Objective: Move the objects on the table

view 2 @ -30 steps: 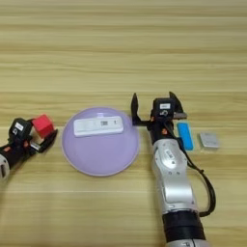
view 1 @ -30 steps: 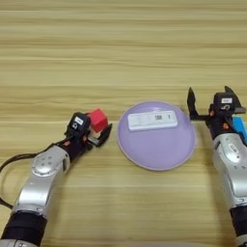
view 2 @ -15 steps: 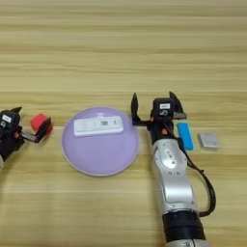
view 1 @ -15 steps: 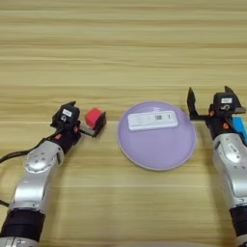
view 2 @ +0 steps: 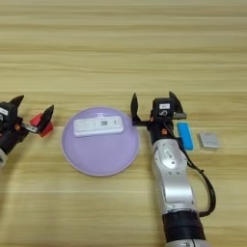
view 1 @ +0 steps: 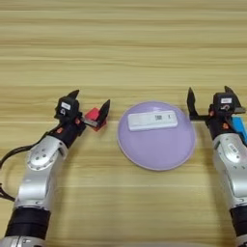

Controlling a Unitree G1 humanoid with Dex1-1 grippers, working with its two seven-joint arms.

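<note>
A small red cube point(view 1: 94, 117) lies on the wooden table point(view 1: 120, 48), just left of the round lilac plate point(view 1: 159, 152). My left gripper point(view 1: 89, 102) stands open over it, fingers spread wide. The cube sits low beneath the base of the finger nearer the plate. A slim white bar-shaped device point(view 1: 152, 120) with small dark marks lies across the far half of the plate. At the plate's right rim my right gripper point(view 2: 154, 102) is open with nothing between its fingers.
A slim blue object point(view 2: 184, 135) lies just right of my right wrist. A small grey square piece point(view 2: 209, 140) sits further right of it. Both forearms stretch in from the near edge of the table.
My left gripper has let go of the red cube, opened wide and risen above it. The cube stays beside the plate. The right arm has not moved.
</note>
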